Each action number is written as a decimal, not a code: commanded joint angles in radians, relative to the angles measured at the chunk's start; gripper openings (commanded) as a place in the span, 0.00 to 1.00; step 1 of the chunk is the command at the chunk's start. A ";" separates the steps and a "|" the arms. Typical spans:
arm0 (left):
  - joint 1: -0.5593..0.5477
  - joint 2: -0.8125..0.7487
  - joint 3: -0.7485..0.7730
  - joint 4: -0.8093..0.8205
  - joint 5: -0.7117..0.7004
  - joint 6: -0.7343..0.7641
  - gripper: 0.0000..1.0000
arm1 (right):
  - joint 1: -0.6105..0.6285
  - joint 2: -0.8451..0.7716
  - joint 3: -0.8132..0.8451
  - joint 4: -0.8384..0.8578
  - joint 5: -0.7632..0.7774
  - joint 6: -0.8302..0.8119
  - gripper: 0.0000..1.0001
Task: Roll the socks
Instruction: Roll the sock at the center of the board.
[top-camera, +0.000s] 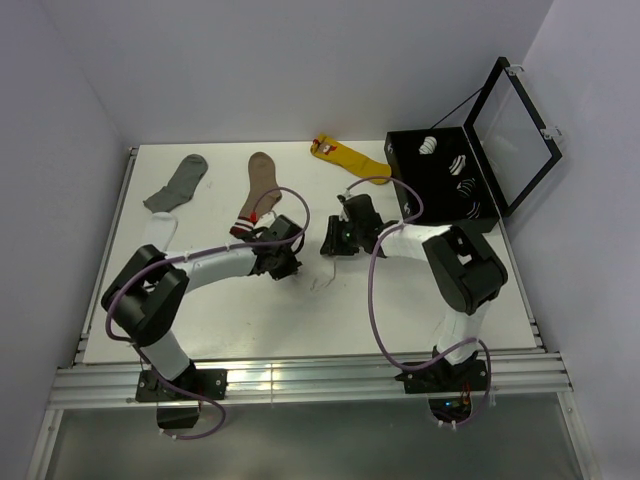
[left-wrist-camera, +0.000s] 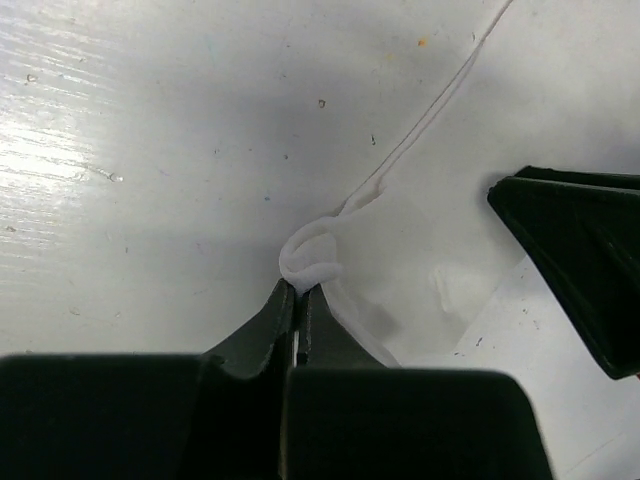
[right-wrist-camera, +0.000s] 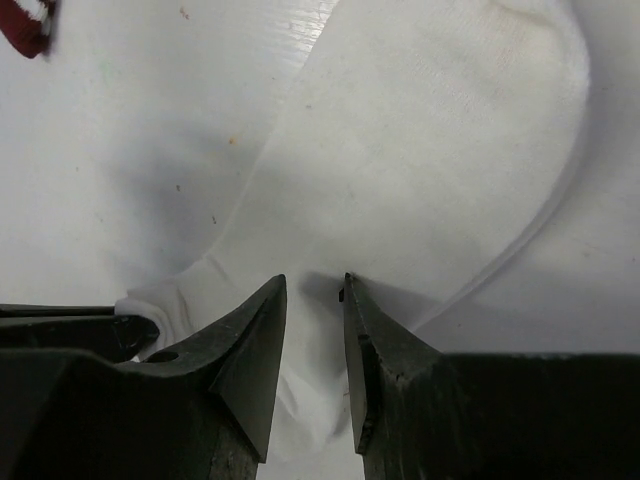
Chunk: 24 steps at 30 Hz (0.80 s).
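The left gripper (left-wrist-camera: 300, 295) is closed tight on a small fold at the edge of a white sock (left-wrist-camera: 420, 240), and the pinched cloth bunches into a little loop just above the fingertips. The sock lies flat on the desk (top-camera: 250, 320) near the middle, between the two arms. The right gripper (right-wrist-camera: 313, 300) sits low over the same sock with its jaws a narrow gap apart. Cloth shows under and between them, but nothing is clamped. The two grippers are close together, and each shows at the edge of the other's wrist view. A second white sock (top-camera: 160, 232) lies at the left of the desk, partly hidden by the left arm. Toward the far edge lie a grey sock (top-camera: 178, 182), a brown sock (top-camera: 258, 185) with a striped cuff and a yellow sock (top-camera: 350, 157) — and at the far right corner, a black box (top-camera: 440, 190) with its lid up.
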 joint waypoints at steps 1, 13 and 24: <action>-0.011 0.032 0.064 -0.083 -0.039 0.042 0.00 | 0.000 -0.068 -0.012 -0.016 0.079 -0.057 0.38; -0.011 0.100 0.154 -0.152 -0.048 0.070 0.00 | 0.291 -0.444 -0.326 0.161 0.393 -0.217 0.56; -0.012 0.126 0.178 -0.165 -0.038 0.084 0.00 | 0.499 -0.421 -0.384 0.278 0.519 -0.370 0.61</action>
